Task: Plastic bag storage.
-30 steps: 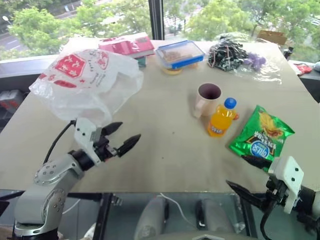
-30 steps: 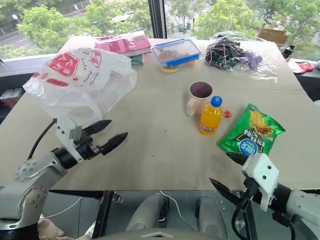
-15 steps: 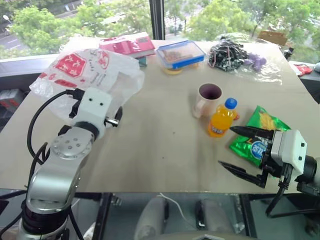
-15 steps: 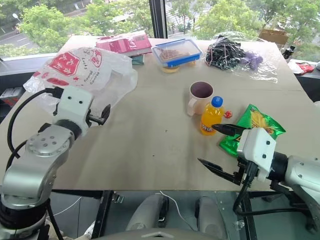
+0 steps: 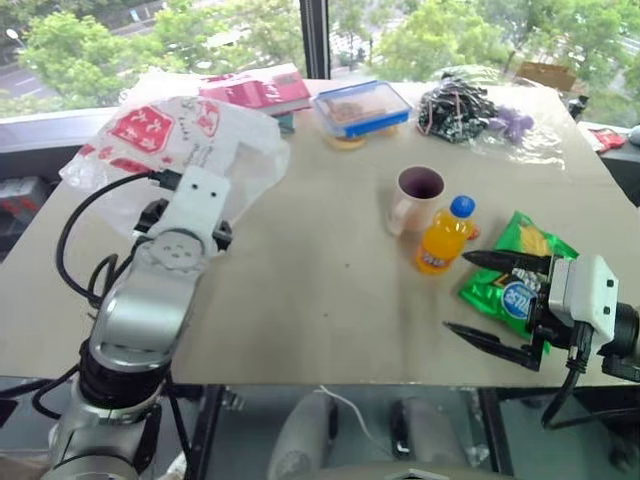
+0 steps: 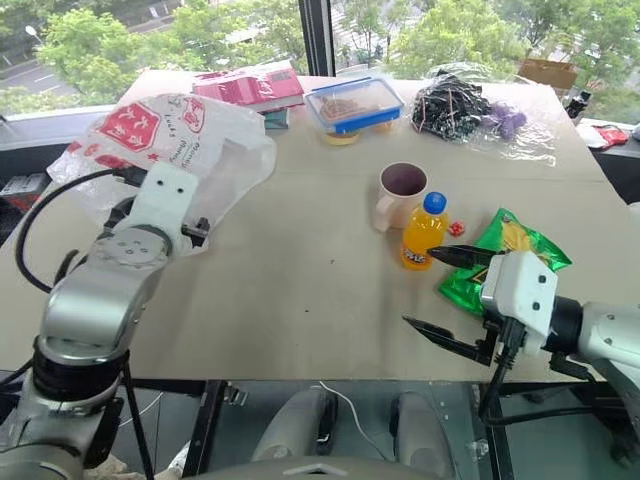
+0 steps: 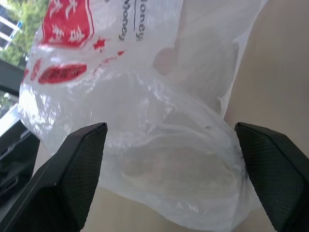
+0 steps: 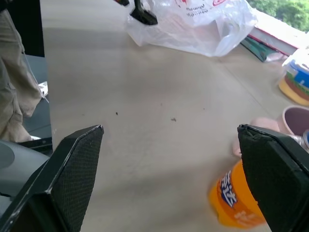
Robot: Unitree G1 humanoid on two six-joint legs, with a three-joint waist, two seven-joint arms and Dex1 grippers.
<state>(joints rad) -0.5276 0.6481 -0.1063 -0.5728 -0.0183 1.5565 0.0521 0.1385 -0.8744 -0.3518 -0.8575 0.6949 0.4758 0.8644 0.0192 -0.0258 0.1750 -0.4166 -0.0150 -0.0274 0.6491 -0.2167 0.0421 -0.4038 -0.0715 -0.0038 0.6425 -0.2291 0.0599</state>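
Step in hand, by my reading: the approach to the plastic bag point(image 5: 165, 160), before any grasp. The bag lies loosely heaped on the far left part of the counter point(image 5: 320, 290), its red printed panels facing up, with a stack of books point(image 5: 262, 92) just behind it. The left gripper point(image 7: 169, 145) is directed at the bag's near, translucent folds; in the left wrist view its jaws stand wide apart, one either side of the crumpled film, and nothing is held between them. Whether the fingertips touch the film cannot be told. The right gripper point(image 5: 500, 305) hangs over the near right edge of the counter, beside the green chips packet point(image 5: 515, 270) and the orange bottle point(image 5: 441, 236), jaws likewise wide apart and empty, well apart from the bag. The cup point(image 5: 413, 197) stands beside the bottle, untouched. Next move, as a judgement: the left gripper should advance into the folds and close on a gathered bunch of film, since a single thin layer may slip; the right arm would then need to come across to help compress the bag.
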